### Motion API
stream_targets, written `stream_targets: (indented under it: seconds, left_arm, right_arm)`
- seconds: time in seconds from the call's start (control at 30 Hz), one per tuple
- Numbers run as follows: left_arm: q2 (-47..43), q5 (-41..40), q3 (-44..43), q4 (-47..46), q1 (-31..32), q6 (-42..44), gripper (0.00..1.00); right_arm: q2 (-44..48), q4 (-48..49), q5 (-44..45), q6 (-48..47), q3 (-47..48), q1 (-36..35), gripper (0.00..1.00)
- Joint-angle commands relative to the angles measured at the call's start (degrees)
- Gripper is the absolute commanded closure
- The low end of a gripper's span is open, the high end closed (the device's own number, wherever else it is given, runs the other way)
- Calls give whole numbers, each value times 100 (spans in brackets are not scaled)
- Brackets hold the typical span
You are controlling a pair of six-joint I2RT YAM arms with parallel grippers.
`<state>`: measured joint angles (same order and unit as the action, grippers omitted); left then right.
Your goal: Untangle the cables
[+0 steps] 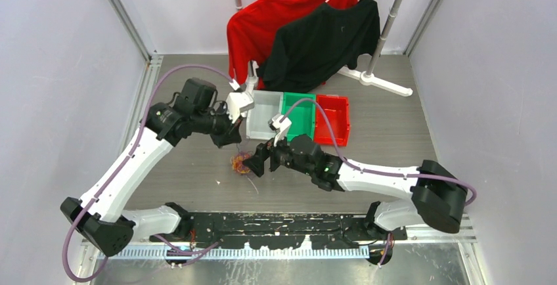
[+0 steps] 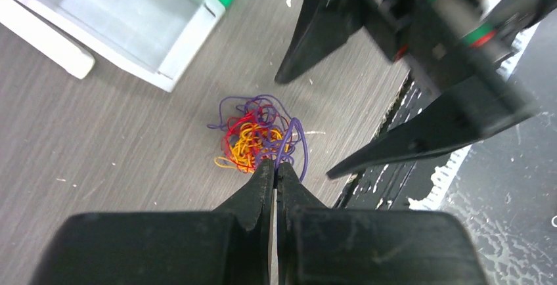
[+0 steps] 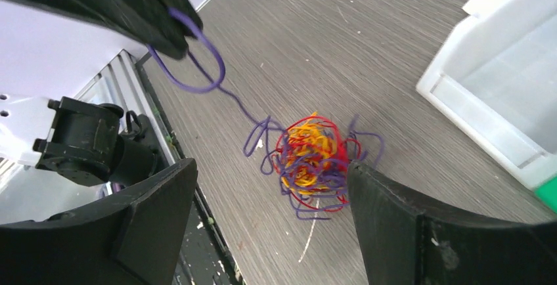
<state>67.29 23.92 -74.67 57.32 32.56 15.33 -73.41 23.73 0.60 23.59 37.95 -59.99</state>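
- The table (image 1: 394, 140) is a flat grey board with a fine wood-grain pattern, matt and lightly scuffed. It looks smooth enough that the bundle would slide rather than stay put, so I would not count on friction to hold it during a pull.
- Three shallow plastic bins stand side by side past the work: the white bin (image 1: 265, 111), the green bin (image 1: 300, 115) and the red bin (image 1: 332, 119). They are rigid and square-cornered, and the white one is nearest the tangle but well apart from it.
- The right gripper (image 3: 269, 173) has its black wedge fingers spread wide, one on each side of the bundle, gripping nothing. The sensible move is to come down and close on the dense core, pinning it before the other arm draws away.
- The left gripper (image 2: 276, 167) has its fingers pressed together, pinching one purple strand at the tips. It should pull slowly, up and away from the core — a jerk would likely cinch the knots tighter.
- The cables (image 3: 312, 157) hang in the air between the two grippers as one loose, springy ball of hair-thin wires in purple, yellow-orange and red. The yellow is packed at the centre and purple loops stray round the edge.
- The purple strand (image 3: 203, 81) runs from the ball up to the left fingertips in a loose curl — not yet pulled straight, so there is room to take up before it tightens.
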Motion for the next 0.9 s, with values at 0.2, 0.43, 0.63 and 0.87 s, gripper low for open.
stream_targets:
  seconds: [0.2,0.43,0.63,0.87]
  left_arm:
    - [221,546,-1374,379,23,-413,100]
    - [198,610,-1644,513,21,-453,100]
    - [211,591,-2172,661,21,-443,100]
    - [308,505,-3026,871,18,-408,100]
  right_arm:
    - [-851,1215,-223,83,1066,-61,19]
    - [-1169,1303,-131,439,1331,-57,42]
    - [-1270,1689,171,757,777,-55,46]
    - [-1412,1906,444,895,262,-50,46]
